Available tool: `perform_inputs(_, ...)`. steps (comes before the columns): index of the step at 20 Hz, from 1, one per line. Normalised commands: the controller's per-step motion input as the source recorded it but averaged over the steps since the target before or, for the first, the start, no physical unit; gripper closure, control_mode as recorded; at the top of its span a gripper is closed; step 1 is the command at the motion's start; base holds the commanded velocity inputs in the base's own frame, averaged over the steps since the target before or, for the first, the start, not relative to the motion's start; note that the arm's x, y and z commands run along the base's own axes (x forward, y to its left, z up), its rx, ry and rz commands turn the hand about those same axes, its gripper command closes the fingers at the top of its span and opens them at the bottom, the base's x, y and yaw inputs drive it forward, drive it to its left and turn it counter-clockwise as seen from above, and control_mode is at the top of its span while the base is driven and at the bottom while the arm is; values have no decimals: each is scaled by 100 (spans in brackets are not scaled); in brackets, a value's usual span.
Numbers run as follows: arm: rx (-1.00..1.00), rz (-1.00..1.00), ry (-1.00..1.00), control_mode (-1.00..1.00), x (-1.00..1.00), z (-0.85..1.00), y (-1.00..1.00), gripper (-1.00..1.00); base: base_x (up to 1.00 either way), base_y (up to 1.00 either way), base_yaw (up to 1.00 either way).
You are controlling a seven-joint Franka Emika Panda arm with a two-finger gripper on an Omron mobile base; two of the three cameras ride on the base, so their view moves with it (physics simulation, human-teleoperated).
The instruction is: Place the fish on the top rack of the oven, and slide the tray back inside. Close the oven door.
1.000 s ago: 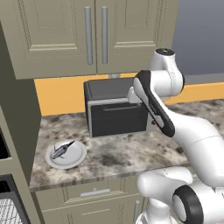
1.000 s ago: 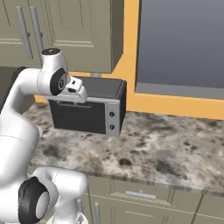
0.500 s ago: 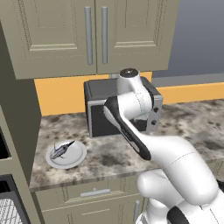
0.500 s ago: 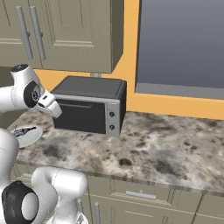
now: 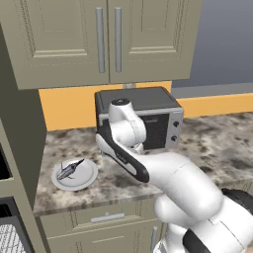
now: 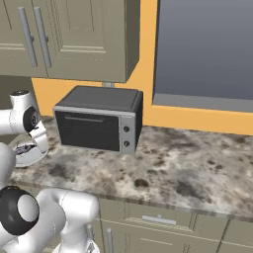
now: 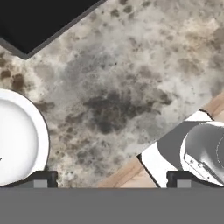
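Note:
The dark grey fish (image 5: 69, 169) lies on a round white plate (image 5: 81, 179) at the left end of the counter. My gripper (image 7: 111, 181) hangs above the counter just right of the plate (image 7: 19, 140), pointing down. Its fingertips (image 7: 41, 179) stand wide apart, open, with nothing between them. In the right base view the hand hovers by the plate (image 6: 17, 152). A corner of the silver wire top rack (image 5: 9, 239) shows at the bottom left, below the oven's dark edge (image 5: 2, 168). The oven door is out of view.
A dark boxy toaster oven (image 5: 148, 118) stands at the back of the counter (image 5: 207, 143), right behind my arm; its corner (image 7: 39, 22) shows in the hand view. Wall cabinets (image 5: 106, 39) hang overhead. The mottled counter runs on to the right.
My arm has swung left from in front of the toaster oven toward the plate with the fish. The jaws have opened a little wider.

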Motion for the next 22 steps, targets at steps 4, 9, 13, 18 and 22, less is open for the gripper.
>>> perform_inputs(4, 14, -18, 8, -100, 12, -55, 79, -100, 0, 0, 0)
perform_inputs(9, 7, -10, 0, -100, 27, -23, 65, -100, 0, 0, 0)
perform_inputs(13, 0, -11, 0, -100, 55, -5, 45, -100, 0, 0, 0)
perform_inputs(18, 1, -2, 2, -100, 72, -17, 50, -100, 0, 0, 0)
perform_inputs(22, 0, 0, 4, -100, 59, -11, 61, -100, 0, 0, 0)
